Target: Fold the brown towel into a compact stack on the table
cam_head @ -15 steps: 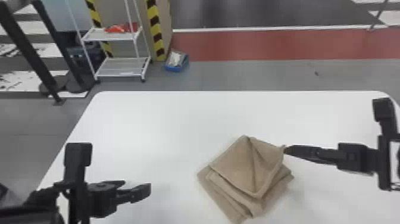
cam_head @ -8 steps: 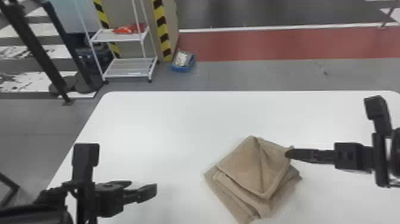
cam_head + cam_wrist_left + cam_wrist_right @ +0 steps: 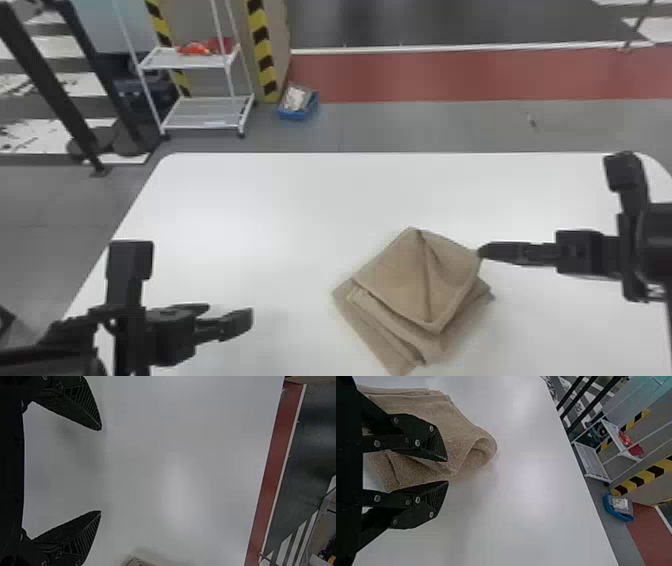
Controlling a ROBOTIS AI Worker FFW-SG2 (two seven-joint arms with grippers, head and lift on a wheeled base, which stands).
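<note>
Bin (image 3: pixel 294 115) (blue) holds pale contents (image 3: pixel 296 98).

Black right claw (image 3: pixel 483 251), round grey screws (image 3: pixel 417 443)

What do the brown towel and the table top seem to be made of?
The brown towel looks like matte terry cloth, perhaps cotton, by its grainy, napped surface. The table top seems smooth, semi-gloss laminate or plastic: it is evenly white with soft glare.
</note>
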